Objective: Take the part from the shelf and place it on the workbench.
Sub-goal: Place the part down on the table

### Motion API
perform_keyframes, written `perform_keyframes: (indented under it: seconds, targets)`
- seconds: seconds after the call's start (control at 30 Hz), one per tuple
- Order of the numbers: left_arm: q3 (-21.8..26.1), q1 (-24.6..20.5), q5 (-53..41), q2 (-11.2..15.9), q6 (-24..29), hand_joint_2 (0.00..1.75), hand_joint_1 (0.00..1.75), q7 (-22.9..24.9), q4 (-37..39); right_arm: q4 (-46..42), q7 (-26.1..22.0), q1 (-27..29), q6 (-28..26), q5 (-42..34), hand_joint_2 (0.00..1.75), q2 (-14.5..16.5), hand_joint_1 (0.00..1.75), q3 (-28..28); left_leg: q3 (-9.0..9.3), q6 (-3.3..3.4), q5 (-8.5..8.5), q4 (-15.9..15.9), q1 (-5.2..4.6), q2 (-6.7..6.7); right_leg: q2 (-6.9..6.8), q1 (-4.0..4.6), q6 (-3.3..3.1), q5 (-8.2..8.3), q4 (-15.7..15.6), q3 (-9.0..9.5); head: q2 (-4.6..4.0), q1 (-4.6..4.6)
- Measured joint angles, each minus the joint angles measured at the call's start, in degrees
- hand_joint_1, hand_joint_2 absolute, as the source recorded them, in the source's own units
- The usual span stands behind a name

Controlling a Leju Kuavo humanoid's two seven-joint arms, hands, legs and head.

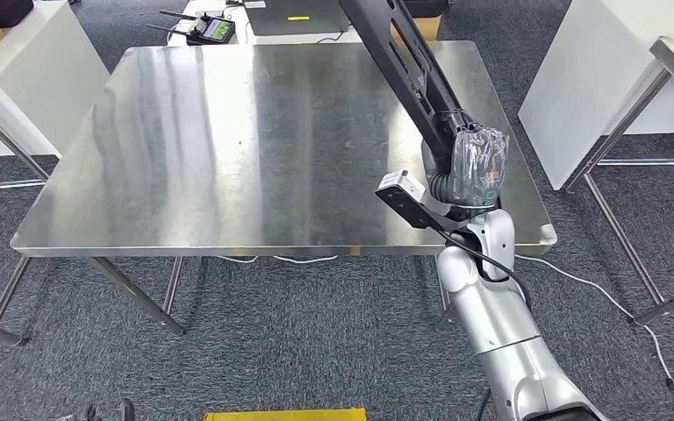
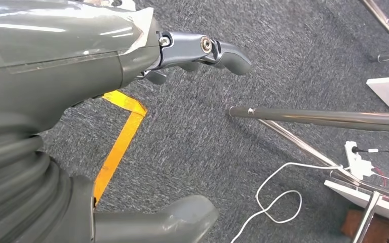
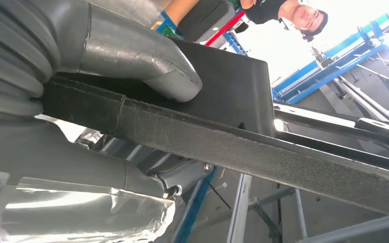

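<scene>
Gripping long flat black plastic part (image 1: 408, 61) at its lower end, right hand (image 1: 472, 165) holds it raised over bare steel surface (image 1: 228, 149), prob. for set-down. Left hand (image 2: 202, 50) hangs over carpet w/ fingers apart, holding nothing.

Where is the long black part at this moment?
In the head view the black part is on the right side, gripped by the right hand and held slanting above the steel workbench.

Black part (image 1: 412, 66); silver workbench (image 1: 228, 149); grey speckled carpet (image 1: 316, 333).
</scene>
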Motion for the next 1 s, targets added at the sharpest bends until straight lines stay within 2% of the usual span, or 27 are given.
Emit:
perform_keyframes:
  seconds: [0.03, 0.07, 0.13, 0.2, 0.23, 0.3, 0.33, 0.37, 0.4, 0.43, 0.47, 0.5, 0.53, 0.57, 0.6, 0.7, 0.77, 0.83, 0.87, 0.9, 0.93, 1.0]
  targets:
    - [0.0, -0.1, -0.1, 0.0, 0.0, 1.75, 0.00, 0.0, 0.0, 0.0, 0.0, 0.0, 0.0, 0.0, 1.75, 0.0, 1.75, 0.0, 1.31, 0.49, 0.74, -2.6, -0.39, 0.14, -0.01, 0.06, 0.02, -0.12, 0.0, 0.02, -0.01, 0.01]
    - [0.0, -0.2, -0.1, 0.0, 0.0, 1.75, 0.00, 0.0, 0.0, 0.0, 0.0, 0.1, 0.0, 0.0, 1.75, -0.1, 1.75, 0.0, 1.91, 0.78, 0.81, -3.9, -0.74, 0.26, -0.05, 0.05, 0.12, -0.21, -0.1, -0.01, -0.01, 0.02]
    - [0.0, -0.3, -0.2, 0.0, 0.0, 1.75, 0.00, 0.0, 0.0, 0.0, 0.0, 0.2, -0.1, 0.0, 1.75, -0.1, 1.75, 0.0, 2.18, 0.85, 0.68, -4.5, -1.08, 0.26, -0.19, 0.01, 0.57, -0.34, -0.3, 0.00, -0.01, -0.03]
    - [0.0, -0.4, -0.2, -0.1, 0.0, 1.75, 0.00, 0.0, 0.0, -0.1, 0.0, 0.3, -0.1, 0.1, 1.75, -0.3, 1.75, 0.0, 2.94, 0.83, 1.01, -5.6, -0.86, 0.14, -0.23, 0.12, 0.92, -1.02, 0.7, -0.48, 0.00, 0.04]
    - [0.0, -0.5, -0.3, -0.1, -0.1, 1.75, 0.00, 0.0, 0.0, -0.2, 0.0, 0.2, -0.1, 0.2, 1.75, -0.5, 1.75, 0.0, 3.34, 0.84, 1.17, -6.1, -0.70, 0.10, -0.19, 0.19, 0.92, -1.94, 2.8, -1.50, 0.00, 0.10]
    - [0.0, -0.7, -0.4, -0.2, -0.3, 1.75, 0.00, 0.0, 0.1, -0.2, 0.0, 0.5, -0.1, 0.2, 1.75, -1.0, 1.75, 0.0, 3.62, 1.04, 1.15, -6.4, -0.62, -0.08, -0.10, 0.08, 0.73, -4.55, 9.8, -5.32, 0.00, 0.18]
    - [0.0, -0.7, -0.5, -0.3, -0.3, 1.75, 0.00, 0.0, 0.2, -0.2, 0.0, 0.8, -0.1, 0.2, 1.75, -1.3, 1.75, 0.0, 3.65, 1.13, 1.07, -6.4, -0.64, -0.22, -0.09, -0.01, 0.82, -5.48, 13.1, -7.31, -0.01, 0.20]
    - [-0.1, -0.8, -0.5, -0.3, -0.3, 1.75, 0.00, 0.0, 0.4, -0.2, 0.0, 1.3, -0.2, 0.2, 1.75, -1.6, 1.75, -0.1, 3.68, 1.18, 0.98, -6.3, -0.66, -0.37, -0.08, -0.09, 1.10, -5.69, 14.9, -8.63, -0.01, 0.21]
    - [-0.1, -0.8, -0.5, -0.3, -0.3, 1.75, 0.00, 0.0, 0.5, -0.2, 0.0, 1.6, -0.2, 0.2, 1.75, -1.8, 1.75, -0.1, 3.72, 1.14, 0.87, -6.3, -0.65, -0.53, -0.09, -0.21, 1.59, -4.91, 14.5, -8.84, -0.01, 0.23]
    - [-0.1, -0.8, -0.5, -0.3, -0.4, 1.75, 0.00, 0.0, 0.7, -0.3, 0.0, 1.8, -0.2, 0.2, 1.75, -2.0, 1.75, -0.1, 3.78, 1.02, 0.73, -6.1, -0.63, -0.67, -0.10, -0.33, 2.18, -3.28, 11.7, -7.86, -0.02, 0.23]
    - [-0.2, -0.8, -0.5, -0.3, -0.4, 1.75, 0.00, 0.0, 0.8, -0.4, 0.1, 1.9, -0.2, 0.2, 1.75, -2.2, 1.75, -0.2, 3.81, 0.82, 0.50, -5.9, -0.61, -0.78, -0.10, -0.49, 2.70, -1.29, 7.5, -6.11, -0.01, 0.25]
    - [-0.3, -0.9, -0.5, -0.4, -0.4, 1.75, 0.00, 0.0, 0.9, -0.5, 0.1, 1.9, -0.2, 0.2, 1.75, -2.3, 1.75, -0.2, 3.78, 0.52, 0.20, -5.6, -0.71, -0.85, -0.08, -0.54, 2.92, 0.35, 3.7, -4.29, -0.01, 0.27]
    - [-0.3, -0.9, -0.5, -0.4, -0.4, 1.75, 0.00, 0.0, 0.9, -0.7, 0.1, 1.9, -0.2, 0.2, 1.75, -2.4, 1.75, -0.2, 3.75, 0.22, -0.07, -5.3, -0.79, -0.88, -0.05, -0.57, 2.81, 1.42, 1.0, -3.02, -0.01, 0.24]
    - [-0.4, -1.0, -0.5, -0.4, -0.5, 1.75, 0.00, 0.0, 0.9, -0.8, 0.1, 2.0, -0.2, 0.2, 1.75, -2.5, 1.75, -0.2, 3.71, -0.04, -0.26, -5.1, -0.88, -0.88, -0.02, -0.54, 2.49, 1.86, -0.3, -2.36, -0.01, 0.22]
    - [-0.4, -1.0, -0.6, -0.4, -0.5, 1.75, 0.00, 0.0, 1.0, -0.9, 0.1, 2.0, -0.2, 0.3, 1.75, -2.5, 1.75, -0.2, 3.70, -0.27, -0.37, -5.0, -0.92, -0.87, 0.01, -0.42, 2.06, 1.84, -0.4, -2.24, -0.01, 0.21]
    - [-0.5, -1.1, -0.6, -0.4, -0.5, 1.75, 0.00, 0.0, 1.1, -1.2, 0.2, 2.1, -0.2, 0.3, 1.75, -2.6, 1.75, -0.2, 3.48, -1.12, -1.21, -4.1, -0.61, -0.79, 0.01, -0.89, 0.94, 1.87, -0.8, -1.81, 0.00, 0.11]
    - [-0.5, -1.2, -0.6, -0.3, -0.5, 1.75, 0.00, 0.0, 1.2, -1.5, 0.2, 2.1, -0.2, 0.3, 1.75, -2.6, 1.75, -0.3, 1.34, -1.94, -3.86, 0.8, -0.23, -0.60, -0.01, -1.20, 0.25, 1.78, -0.9, -1.34, -0.01, -0.09]
    - [-0.5, -1.3, -0.6, -0.3, -0.5, 1.75, 0.00, 0.0, 1.3, -1.5, 0.2, 2.2, -0.2, 0.4, 1.75, -2.6, 1.75, -0.2, -2.56, -2.61, -6.91, 8.3, 0.22, -0.45, -0.03, -1.20, -0.10, 1.63, -0.9, -1.10, -0.01, -0.18]
    - [-0.5, -1.3, -0.6, -0.3, -0.5, 1.75, 0.00, 0.0, 1.4, -1.5, 0.2, 2.2, -0.2, 0.4, 1.75, -2.6, 1.75, -0.2, -4.03, -2.85, -7.34, 10.7, 0.45, -0.40, -0.02, -1.21, -0.14, 1.58, -0.9, -1.04, -0.01, -0.19]
    - [-0.5, -1.3, -0.6, -0.3, -0.5, 1.75, 0.00, 0.0, 1.4, -1.5, 0.2, 2.3, -0.2, 0.4, 1.75, -2.6, 1.75, -0.2, -4.51, -3.00, -6.68, 10.9, 0.65, -0.35, 0.00, -1.24, -0.12, 1.51, -0.9, -0.96, 0.00, -0.20]
    - [-0.5, -1.3, -0.6, -0.3, -0.5, 1.75, 0.00, 0.0, 1.5, -1.5, 0.2, 2.3, -0.2, 0.5, 1.75, -2.7, 1.75, -0.2, -3.80, -3.09, -5.03, 8.9, 0.85, -0.27, 0.02, -1.29, -0.04, 1.40, -0.9, -0.82, 0.00, -0.19]
    - [-0.5, -1.5, -0.6, -0.2, -0.5, 1.75, 0.00, 0.0, 1.5, -1.6, 0.5, 2.3, -0.1, 0.9, 1.75, -2.7, 1.75, -0.2, -0.08, -3.12, -1.15, 1.1, 1.10, -0.05, 0.06, -1.29, 0.37, 1.08, -0.9, -0.42, 0.00, -0.19]
